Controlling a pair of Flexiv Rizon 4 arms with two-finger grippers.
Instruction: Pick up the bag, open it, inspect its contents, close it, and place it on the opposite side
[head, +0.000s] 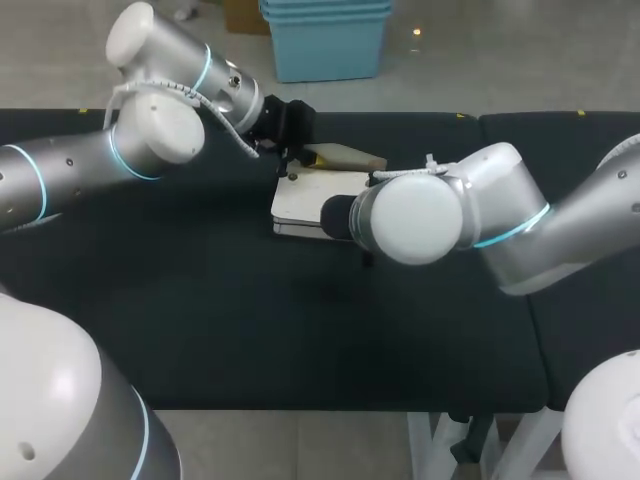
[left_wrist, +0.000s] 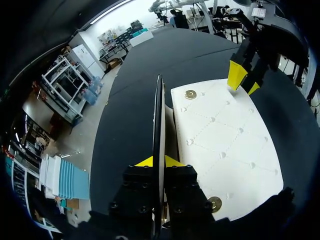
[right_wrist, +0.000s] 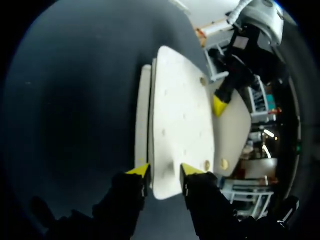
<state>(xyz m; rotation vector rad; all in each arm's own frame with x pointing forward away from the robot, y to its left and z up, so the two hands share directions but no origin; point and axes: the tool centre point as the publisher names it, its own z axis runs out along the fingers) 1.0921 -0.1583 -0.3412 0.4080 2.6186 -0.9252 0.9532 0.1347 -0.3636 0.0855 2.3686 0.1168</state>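
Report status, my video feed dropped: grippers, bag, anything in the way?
Left gripper shut on flap, flap raised on edge. Right gripper shut on bag, opposite end. Bag open, lying on table. No obstruction seen.

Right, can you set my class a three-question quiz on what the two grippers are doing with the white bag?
1. True or false: the white bag lies on the black table.
2. The left gripper pinches: A) the bag's flap, B) a bottle, C) nothing.
3. Which gripper clamps the bag's body?
Key: 1 true; 2 A; 3 the right gripper.
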